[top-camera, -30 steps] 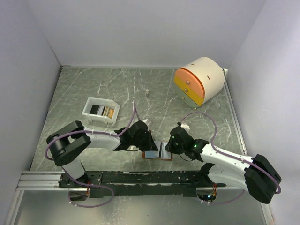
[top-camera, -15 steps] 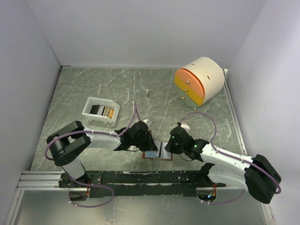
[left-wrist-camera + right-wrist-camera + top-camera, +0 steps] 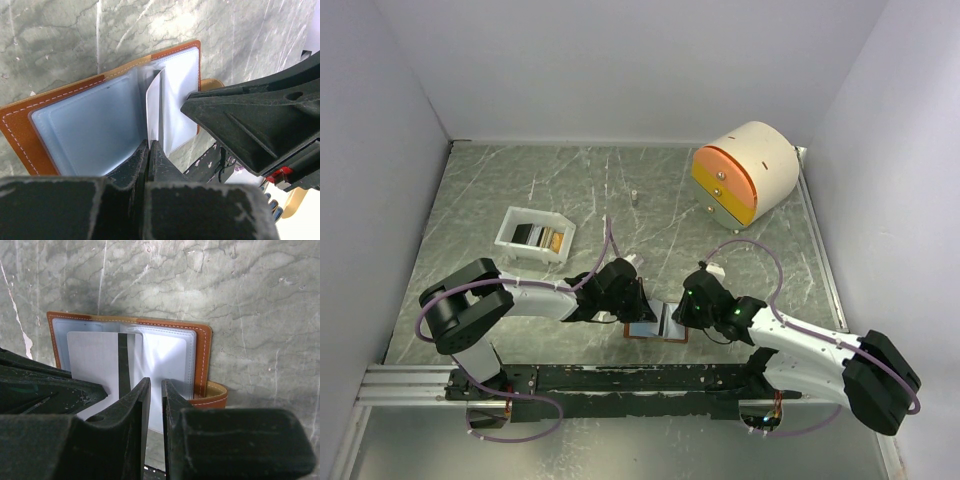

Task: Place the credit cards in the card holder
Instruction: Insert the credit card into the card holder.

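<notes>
Green marble worktop [image 3: 520, 190]: card holder [image 3: 75, 125] lies open near the arm bases. Left gripper [image 3: 149, 145] is clamped on silver-grey card [image 3: 95, 360], on edge at the fold. Right gripper [image 3: 152, 385] is nearly closed over the pockets, grip unclear. Insertion step, I'd say; next needs the card square to a pocket mouth.

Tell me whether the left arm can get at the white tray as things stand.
Probably yes: bare table lies between the left gripper and the white tray. But it is shut on a white card at the card holder.
</notes>
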You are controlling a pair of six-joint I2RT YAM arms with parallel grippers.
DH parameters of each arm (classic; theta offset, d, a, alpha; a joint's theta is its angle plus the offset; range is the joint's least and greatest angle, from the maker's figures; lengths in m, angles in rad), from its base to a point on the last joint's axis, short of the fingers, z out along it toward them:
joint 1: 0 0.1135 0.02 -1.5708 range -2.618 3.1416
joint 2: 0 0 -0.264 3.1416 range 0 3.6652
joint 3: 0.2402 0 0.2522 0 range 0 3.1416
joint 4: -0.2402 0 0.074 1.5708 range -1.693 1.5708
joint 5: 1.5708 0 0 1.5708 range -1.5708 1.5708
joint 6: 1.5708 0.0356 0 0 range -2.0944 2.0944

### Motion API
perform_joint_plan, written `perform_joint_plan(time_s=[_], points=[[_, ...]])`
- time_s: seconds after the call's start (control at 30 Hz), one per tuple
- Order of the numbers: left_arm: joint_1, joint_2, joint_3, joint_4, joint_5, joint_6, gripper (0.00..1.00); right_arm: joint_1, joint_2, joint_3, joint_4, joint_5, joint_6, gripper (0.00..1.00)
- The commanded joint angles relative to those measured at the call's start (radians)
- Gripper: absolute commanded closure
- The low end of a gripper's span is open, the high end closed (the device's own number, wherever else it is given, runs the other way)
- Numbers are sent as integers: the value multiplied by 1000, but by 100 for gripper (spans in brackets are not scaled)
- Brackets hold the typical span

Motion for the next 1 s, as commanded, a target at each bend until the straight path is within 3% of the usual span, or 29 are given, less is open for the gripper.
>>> perform_joint_plan(time_s=[0.0,0.63,0.97], points=[[-4,13,-31,-63,-84,37,93,2,-27,21,-71,9,-7,84],[-3,-12,-92,4,-99,-29,93,2,-59,28,-168,64,3,74],[-3,14,-119,86,-66,-55,93,1,-60,2,-141,52,13,75]])
